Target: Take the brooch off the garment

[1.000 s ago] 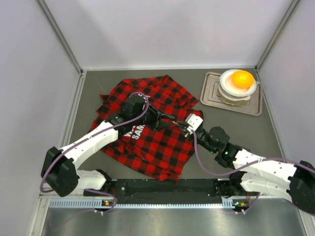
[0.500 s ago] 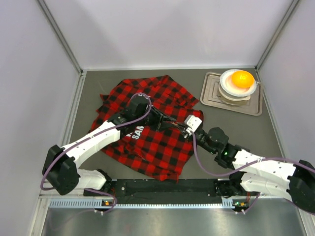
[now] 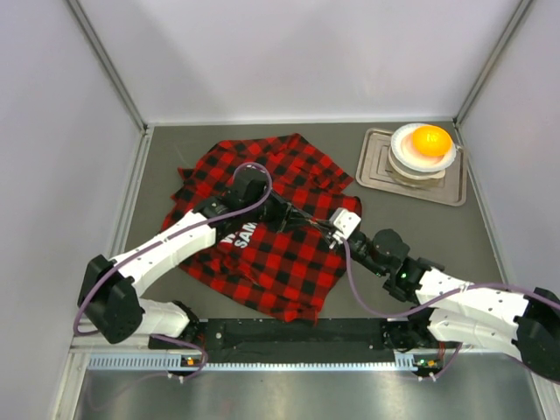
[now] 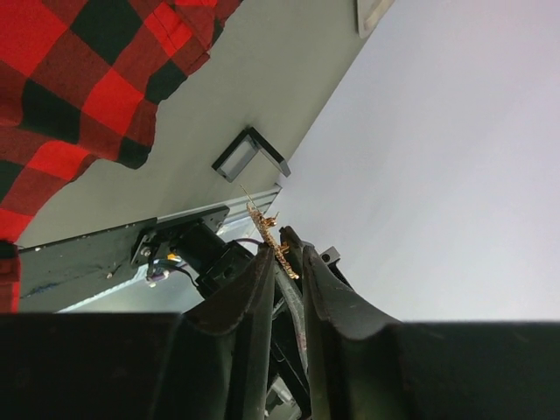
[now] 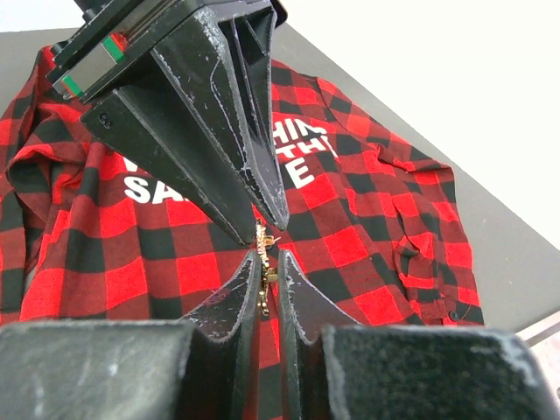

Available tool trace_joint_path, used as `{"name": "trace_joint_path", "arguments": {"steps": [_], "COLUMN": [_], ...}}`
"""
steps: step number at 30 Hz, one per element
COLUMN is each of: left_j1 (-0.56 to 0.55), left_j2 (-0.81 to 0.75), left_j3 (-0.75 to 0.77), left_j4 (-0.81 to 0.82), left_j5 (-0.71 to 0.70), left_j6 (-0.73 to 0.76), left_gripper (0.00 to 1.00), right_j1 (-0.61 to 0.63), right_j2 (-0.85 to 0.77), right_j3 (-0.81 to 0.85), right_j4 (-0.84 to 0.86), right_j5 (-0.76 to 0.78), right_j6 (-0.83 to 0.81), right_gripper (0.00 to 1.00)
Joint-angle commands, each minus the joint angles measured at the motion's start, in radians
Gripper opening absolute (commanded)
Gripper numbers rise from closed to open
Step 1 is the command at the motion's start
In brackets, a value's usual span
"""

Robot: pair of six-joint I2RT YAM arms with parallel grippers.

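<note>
One grey table (image 3: 490,254). On it lies one red-and-black garment (image 3: 280,262). Two arms meet tip to tip over its right side. One tray (image 3: 374,171) holds one white bowl (image 3: 418,163) with one orange ball (image 3: 430,140).

One tiny gold brooch (image 5: 262,254) is in the air above the garment. The right gripper (image 5: 265,268) is clamped on it. The left gripper (image 4: 285,248) has its tips close around the brooch, but I cannot tell if they squeeze.

The only readable text is the white block lettering (image 5: 296,147) printed on the red-and-black plaid flannel shirt (image 5: 359,245). In the top view its lower line reads "SAM". The right wrist view shows the fragments "SA", "HIM", "TH" and "E"; the rest is covered.
</note>
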Motion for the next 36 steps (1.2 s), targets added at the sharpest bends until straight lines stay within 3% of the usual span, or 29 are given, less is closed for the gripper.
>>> {"name": "trace_joint_path", "arguments": {"steps": [1,7,10,11,14,15,16,17,19,21,24,26,29,30,32,33,36], "left_j1": [-0.015,-0.027,-0.027,-0.029,-0.032,-0.032,-0.032,-0.032,-0.030,-0.030,-0.030,-0.030,-0.032,-0.032,-0.032,-0.032,-0.032], "left_j2": [0.023,0.046,0.069,0.077,0.075,0.071,0.064,0.051,0.035,-0.006,-0.064,-0.086,-0.110,-0.118,-0.155,-0.170,-0.219], "left_j3": [0.072,0.100,0.124,0.126,0.138,0.149,0.156,0.164,0.184,0.146,0.071,0.061,0.055,0.046,0.026,0.002,-0.025], "left_j4": [-0.063,-0.129,-0.163,-0.165,-0.165,-0.168,-0.169,-0.172,-0.168,-0.059,0.036,0.018,-0.077,-0.100,-0.168,-0.171,-0.182], "left_j5": [-0.018,-0.016,-0.010,-0.002,-0.004,-0.021,-0.042,-0.065,-0.133,-0.124,-0.074,-0.052,0.037,0.063,0.094,0.103,0.151], "left_j6": [0.053,0.075,0.098,0.099,0.130,0.169,0.203,0.246,0.457,0.697,0.943,1.071,1.340,1.465,1.556,1.611,1.662], "left_gripper": [0.22,0.19,0.10,0.02,0.00,0.00,0.00,0.00,0.00,0.00,0.00,0.00,0.00,0.00,0.00,0.00,0.00], "right_j1": [0.021,0.024,0.039,0.044,0.050,0.050,0.050,0.050,0.050,0.050,0.050,0.044,-0.042,-0.089,-0.221,-0.255,-0.341], "right_j2": [-0.017,-0.025,-0.026,-0.025,-0.020,-0.020,-0.020,-0.031,-0.035,-0.040,-0.046,-0.058,-0.103,-0.111,-0.118,-0.117,-0.109], "right_j3": [0.000,0.008,0.019,0.020,0.040,0.051,0.068,0.074,0.109,0.169,0.215,0.246,0.263,0.260,0.232,0.220,0.195], "right_j4": [0.082,0.074,0.062,0.054,0.022,0.001,-0.040,-0.070,-0.136,-0.382,-0.570,-0.671,-0.765,-0.748,-0.693,-0.656,-0.494], "right_j5": [-0.024,-0.024,-0.025,-0.025,-0.002,0.040,0.065,0.086,0.151,0.160,0.124,0.117,-0.003,-0.165,-0.324,-0.467,-0.669], "right_j6": [-0.027,-0.056,-0.073,-0.079,-0.069,-0.054,-0.008,0.023,0.151,0.256,0.414,0.492,0.597,0.617,0.655,0.661,0.694], "right_gripper": [0.00,0.00,0.00,0.00,0.00,0.19,0.31,0.54,0.74,0.79,0.81,0.83,0.87,0.90,0.94,0.97,0.98]}}
